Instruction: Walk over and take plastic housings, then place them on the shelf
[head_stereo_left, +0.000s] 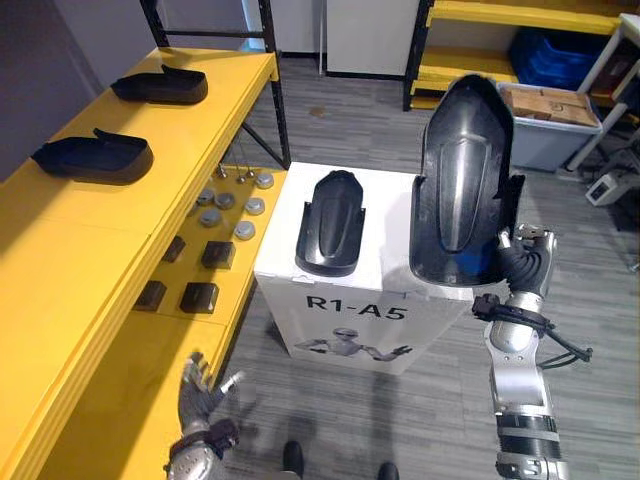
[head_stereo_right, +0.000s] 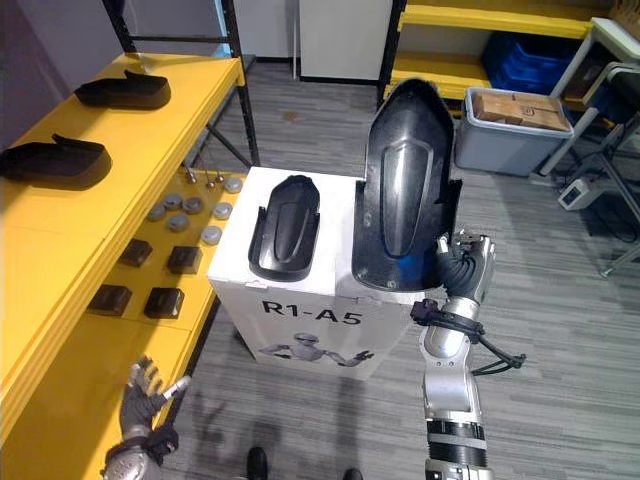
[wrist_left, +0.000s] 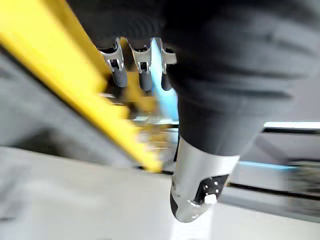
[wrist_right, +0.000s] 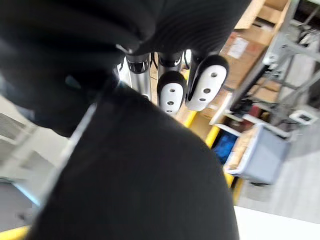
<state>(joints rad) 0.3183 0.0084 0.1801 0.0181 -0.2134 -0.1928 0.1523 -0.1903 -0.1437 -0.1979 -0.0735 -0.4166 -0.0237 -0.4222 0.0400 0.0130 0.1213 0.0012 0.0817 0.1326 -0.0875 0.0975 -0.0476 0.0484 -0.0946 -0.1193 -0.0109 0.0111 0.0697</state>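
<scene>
Right hand (head_stereo_left: 524, 262) clasps upright housing (head_stereo_left: 462, 170) — wrist view: fingers (wrist_right: 171, 95) across it.

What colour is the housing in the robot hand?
Black; housing shows best in left eye view.

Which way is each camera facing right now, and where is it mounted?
Left eye: on the head, looking down at white box, yellow shelf and held housing; left hand low, right hand gripping the housing.
Right eye: beside it, sharing that whole scene, both hands too.
Left wrist: on left arm, along its open fingers toward the shelf edge.
Right wrist: on right arm, along its fingers, onto the held housing.
</scene>
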